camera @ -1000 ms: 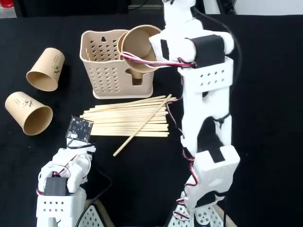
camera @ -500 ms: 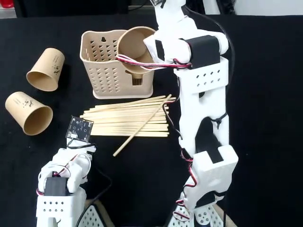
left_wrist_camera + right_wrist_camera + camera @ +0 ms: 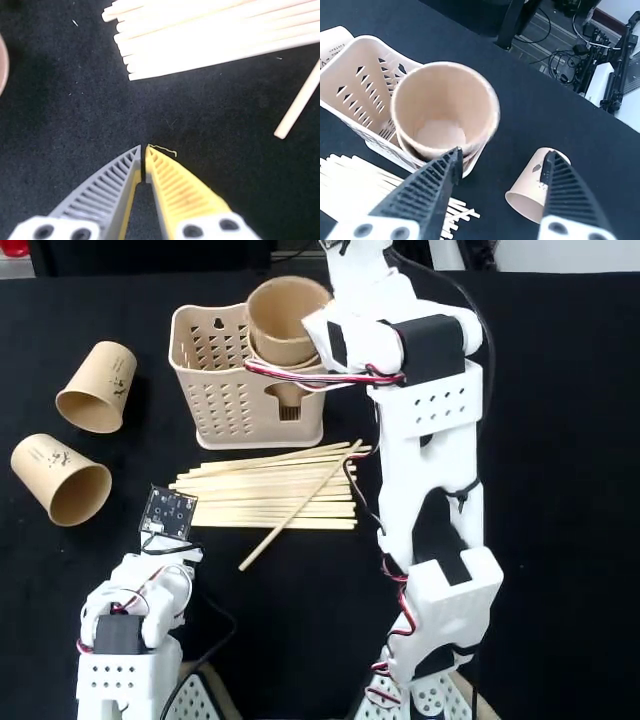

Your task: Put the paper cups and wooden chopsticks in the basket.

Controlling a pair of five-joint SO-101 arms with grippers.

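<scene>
While the right tool [image 3: 502,152] hangs spread wide with nothing between its jaws, a paper cup [image 3: 285,312] stands upright at the end of the basket [image 3: 215,380] nearest the right arm. It is nested in a second cup [image 3: 300,358] and rises above the basket's rim. Two more cups, one [image 3: 98,387] beyond the other [image 3: 62,480], lie on their sides on the black tabletop [image 3: 560,440], well apart from the basket. A bundle of wooden chopsticks [image 3: 265,495] lies flat just beside the basket, with a loose chopstick [image 3: 300,505] slanting across it. The left tool [image 3: 144,150] is clenched, tips together, holding nothing, over bare tabletop near the chopstick ends.
</scene>
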